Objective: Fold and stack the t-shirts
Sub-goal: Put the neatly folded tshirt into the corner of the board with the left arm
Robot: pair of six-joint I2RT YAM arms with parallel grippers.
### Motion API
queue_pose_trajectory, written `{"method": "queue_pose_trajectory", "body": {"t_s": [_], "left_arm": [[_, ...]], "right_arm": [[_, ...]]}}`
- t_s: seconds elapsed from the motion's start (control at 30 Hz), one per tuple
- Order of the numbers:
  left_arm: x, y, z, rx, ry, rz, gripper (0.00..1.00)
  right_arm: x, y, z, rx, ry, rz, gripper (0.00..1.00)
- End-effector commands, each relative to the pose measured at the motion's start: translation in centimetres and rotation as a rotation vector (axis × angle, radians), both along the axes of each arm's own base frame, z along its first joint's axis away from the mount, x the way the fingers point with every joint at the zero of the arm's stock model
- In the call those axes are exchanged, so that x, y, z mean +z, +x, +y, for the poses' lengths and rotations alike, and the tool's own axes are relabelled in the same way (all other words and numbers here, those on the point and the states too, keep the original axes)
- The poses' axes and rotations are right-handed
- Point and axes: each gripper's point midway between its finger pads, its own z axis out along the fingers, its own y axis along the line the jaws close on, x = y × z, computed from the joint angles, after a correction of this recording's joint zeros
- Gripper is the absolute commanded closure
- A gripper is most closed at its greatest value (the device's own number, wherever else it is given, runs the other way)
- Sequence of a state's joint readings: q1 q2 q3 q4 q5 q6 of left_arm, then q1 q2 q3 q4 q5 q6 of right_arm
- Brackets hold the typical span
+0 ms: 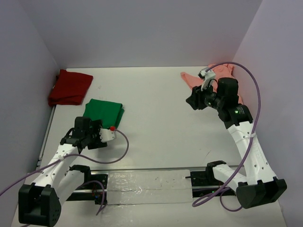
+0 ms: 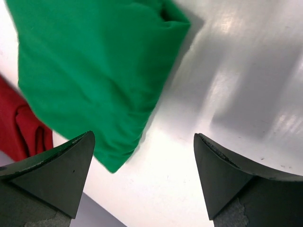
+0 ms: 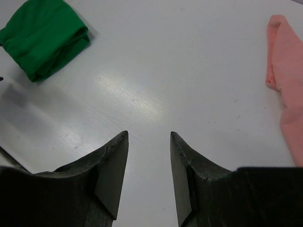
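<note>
A white table (image 1: 161,142) sits boxed in by pale lilac walls. The green t-shirt (image 1: 103,111) lies folded into a compact rectangle at the left side of the table. The dark red t-shirt (image 1: 69,87), also bundled, is just beside it, further back against the left wall. The salmon-pink t-shirt (image 1: 222,72) lies loose and rumpled at the far right, well apart from the other two and partly hidden behind the right arm in the top view. The left gripper (image 2: 144,136) hovers at the green shirt's near edge, its jaws spread wide and empty. The right gripper (image 3: 149,134) hangs above bare table beside the pink shirt, fingers parted with nothing between them.
</note>
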State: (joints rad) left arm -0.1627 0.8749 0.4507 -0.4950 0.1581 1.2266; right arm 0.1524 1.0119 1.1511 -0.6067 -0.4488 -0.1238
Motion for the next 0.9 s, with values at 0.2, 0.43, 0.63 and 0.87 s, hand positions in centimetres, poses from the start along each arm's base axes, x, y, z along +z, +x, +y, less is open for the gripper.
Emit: {"method": "queue_pose_trajectory", "body": {"t_s": [0.2, 0.43, 0.63, 0.87], "left_arm": [[-3.5, -0.5, -1.6, -0.132, 0.02, 0.033, 0.05], [-4.2, 4.1, -1.4, -0.029, 0.026, -0.128, 0.05], [-6.0, 4.8, -1.8, -0.003, 0.031, -0.146, 0.05], [-7.4, 5.2, -2.6, 0.011, 0.012, -0.087, 0.13]], "right_arm": [[0.9, 0.8, -0.4, -0.034, 0.001, -0.027, 0.52], [1.2, 0.8, -0.6, -0.042, -0.002, -0.034, 0.52], [1.4, 0.8, -0.6, -0.044, 0.0, -0.039, 0.52], [2.0, 0.8, -0.8, -0.056, -0.002, -0.058, 0.52]]}}
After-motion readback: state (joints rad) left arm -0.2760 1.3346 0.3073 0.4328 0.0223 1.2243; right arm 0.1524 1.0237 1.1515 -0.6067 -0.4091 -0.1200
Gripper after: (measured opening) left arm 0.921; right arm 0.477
